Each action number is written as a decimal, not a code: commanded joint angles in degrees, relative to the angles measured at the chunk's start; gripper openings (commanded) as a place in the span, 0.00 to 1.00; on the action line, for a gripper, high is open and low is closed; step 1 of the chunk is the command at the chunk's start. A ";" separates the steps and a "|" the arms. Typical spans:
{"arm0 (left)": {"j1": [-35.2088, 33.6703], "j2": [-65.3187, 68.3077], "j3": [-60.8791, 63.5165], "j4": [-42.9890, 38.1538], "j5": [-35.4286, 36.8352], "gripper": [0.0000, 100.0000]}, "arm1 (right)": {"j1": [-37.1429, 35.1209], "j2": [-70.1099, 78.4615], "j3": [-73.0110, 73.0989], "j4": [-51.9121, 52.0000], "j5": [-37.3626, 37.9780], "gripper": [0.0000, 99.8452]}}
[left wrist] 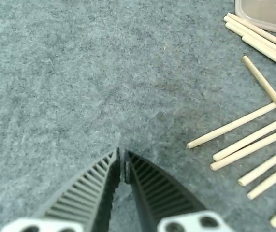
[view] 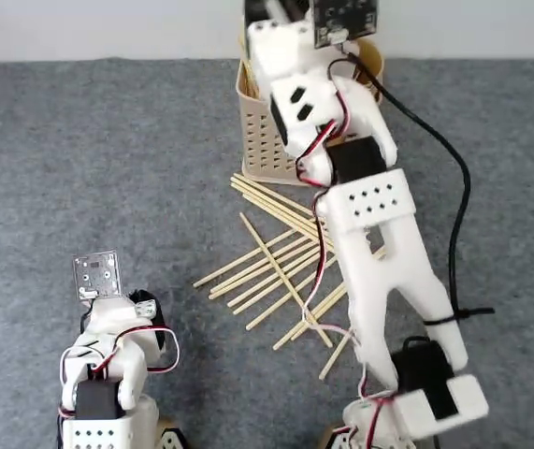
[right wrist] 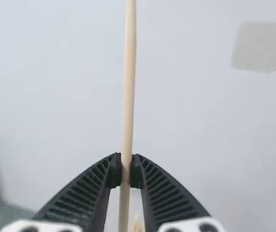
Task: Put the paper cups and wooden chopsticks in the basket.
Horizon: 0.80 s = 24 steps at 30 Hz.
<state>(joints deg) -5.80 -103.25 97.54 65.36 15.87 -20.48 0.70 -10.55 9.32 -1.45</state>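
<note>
Holding one wooden chopstick [right wrist: 128, 72] clamped in your right pincer [right wrist: 126, 176] over the basket [view: 257, 140] at twelve o'clock, you have most work left: loose chopsticks [view: 267, 271] lie on the surface [view: 108, 168], your left pincer [left wrist: 122, 164] together, empty, at seven o'clock.

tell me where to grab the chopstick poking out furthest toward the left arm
Grip near its free tip: that chopstick lies flat on the carpet there, its tip clear of the other sticks. Probably best to bring the left pincer straight down, jaws across its width.
</note>
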 commanded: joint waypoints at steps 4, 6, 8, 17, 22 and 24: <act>-0.09 -0.79 -1.10 0.18 -0.26 0.01 | 1.54 7.69 -0.53 -9.80 0.00 0.01; -0.09 -0.79 -1.10 0.18 -0.26 0.01 | 1.54 10.24 -0.35 -11.47 2.55 0.01; -0.09 -0.79 -1.10 0.18 -0.26 0.01 | 1.54 12.26 0.26 -14.46 6.24 0.01; 0.00 -0.79 -1.10 0.18 -0.26 0.01 | -0.57 7.08 14.42 -20.35 13.27 0.14; 0.00 -0.79 -1.10 0.18 -0.26 0.01 | -0.48 -0.75 20.57 -19.82 13.27 0.11; 0.00 -0.79 -1.10 0.18 -0.26 0.01 | -0.48 -4.70 24.09 -19.56 13.27 0.11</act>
<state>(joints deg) -5.80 -103.25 97.54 65.36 15.87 -20.92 4.22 11.52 -9.67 11.03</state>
